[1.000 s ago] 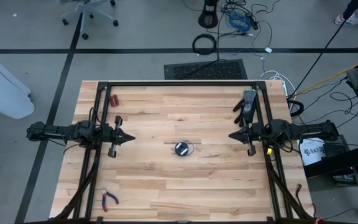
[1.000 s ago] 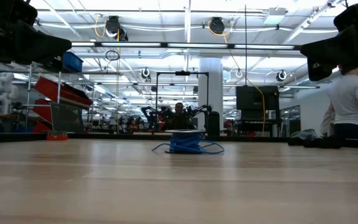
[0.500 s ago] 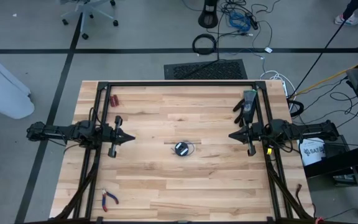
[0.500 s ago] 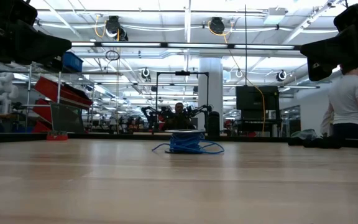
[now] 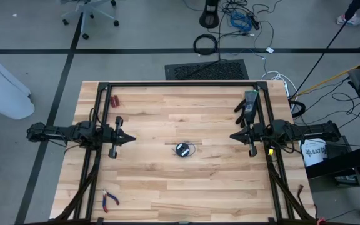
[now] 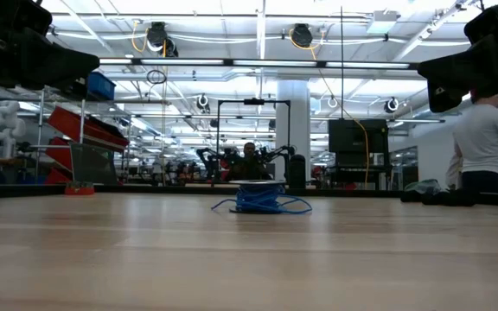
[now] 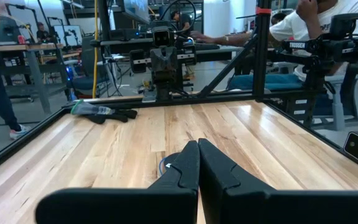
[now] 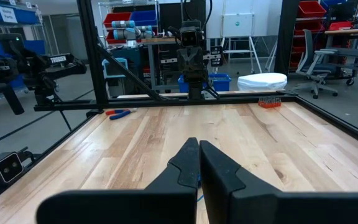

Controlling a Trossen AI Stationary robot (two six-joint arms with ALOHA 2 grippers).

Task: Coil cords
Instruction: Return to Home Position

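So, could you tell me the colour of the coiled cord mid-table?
The thin coiled cord is blue, clearest in the low view.

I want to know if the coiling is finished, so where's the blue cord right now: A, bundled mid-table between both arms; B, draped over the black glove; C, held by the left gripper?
A: the high view shows the blue cord bundled in the middle of the table, apart from the left gripper and right gripper, both with fingers shut.
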